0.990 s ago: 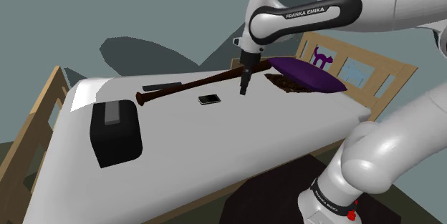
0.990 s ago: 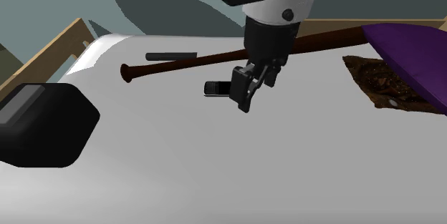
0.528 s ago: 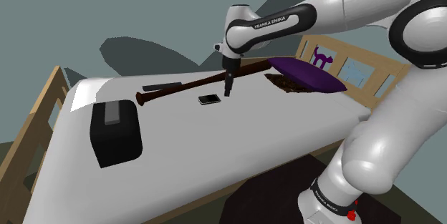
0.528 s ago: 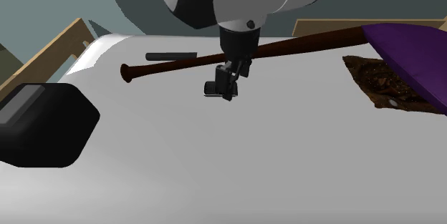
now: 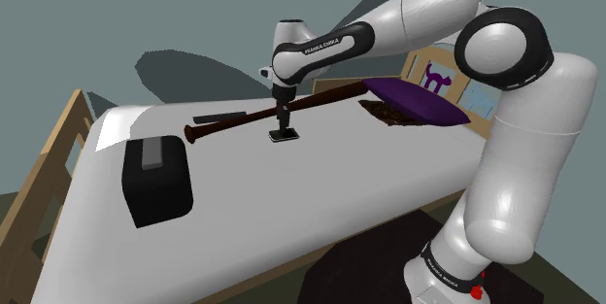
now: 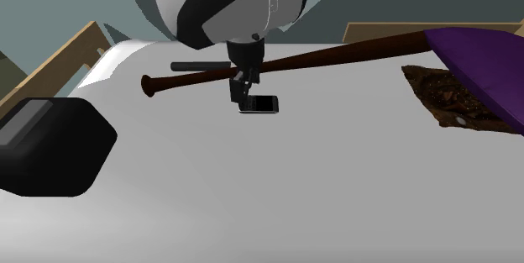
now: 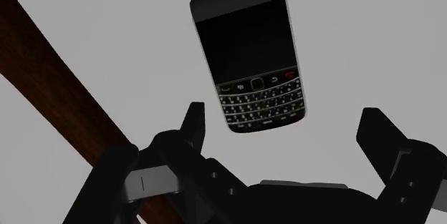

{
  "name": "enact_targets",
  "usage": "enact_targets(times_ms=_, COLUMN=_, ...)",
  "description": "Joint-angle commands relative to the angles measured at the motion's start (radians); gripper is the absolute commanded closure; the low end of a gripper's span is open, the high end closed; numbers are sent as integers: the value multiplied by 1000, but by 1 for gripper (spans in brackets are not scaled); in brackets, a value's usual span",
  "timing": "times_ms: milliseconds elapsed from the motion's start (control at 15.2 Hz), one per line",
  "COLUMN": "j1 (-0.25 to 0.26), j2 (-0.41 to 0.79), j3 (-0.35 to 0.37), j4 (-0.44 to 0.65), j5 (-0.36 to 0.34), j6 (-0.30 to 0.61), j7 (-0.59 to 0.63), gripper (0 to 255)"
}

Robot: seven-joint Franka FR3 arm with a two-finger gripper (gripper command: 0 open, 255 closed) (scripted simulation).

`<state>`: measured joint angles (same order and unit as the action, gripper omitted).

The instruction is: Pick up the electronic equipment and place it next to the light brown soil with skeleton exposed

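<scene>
The electronic equipment is a black keypad phone (image 5: 285, 135) (image 6: 262, 104) (image 7: 251, 51), lying flat on the white bed surface beside a dark brown baseball bat (image 5: 243, 120) (image 6: 344, 52) (image 7: 57, 94). My gripper (image 5: 285, 125) (image 6: 239, 102) (image 7: 284, 124) hangs open just above the phone. In the wrist view the fingers stand apart on either side of the phone's keypad end without touching it. The brown soil patch (image 5: 387, 115) (image 6: 449, 97) lies far off at the shoulder view's right, partly under a purple pillow (image 5: 418, 101) (image 6: 483, 55).
A black box with a grey top (image 5: 155, 178) (image 6: 46, 144) sits at the shoulder view's left. A thin dark bar (image 5: 218, 118) (image 6: 201, 65) lies behind the bat. A wooden bed frame (image 5: 529, 108) (image 6: 63, 60) rims the surface.
The arm has swung toward the shoulder view's left and lowered, bringing the gripper from near the bat's thick end to just over the phone. The phone has not moved.
</scene>
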<state>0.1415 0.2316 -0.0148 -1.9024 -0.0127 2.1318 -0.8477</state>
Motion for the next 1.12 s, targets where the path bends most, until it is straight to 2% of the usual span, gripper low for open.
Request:
enact_targets(times_ms=0, j1=6, j2=50, j3=8, j4=51, j5=-5, j6=5, j7=-21, gripper=0)
enact_targets(times_ms=462, j1=5, j2=98, j3=8, j4=12, j5=-5, j6=92, j7=-20, gripper=0)
enact_targets(times_ms=990, j1=5, j2=98, j3=8, j4=12, j5=-5, j6=92, j7=-21, gripper=0)
enact_targets(times_ms=1056, j1=5, j2=98, j3=8, j4=12, j5=-5, j6=92, j7=-21, gripper=255)
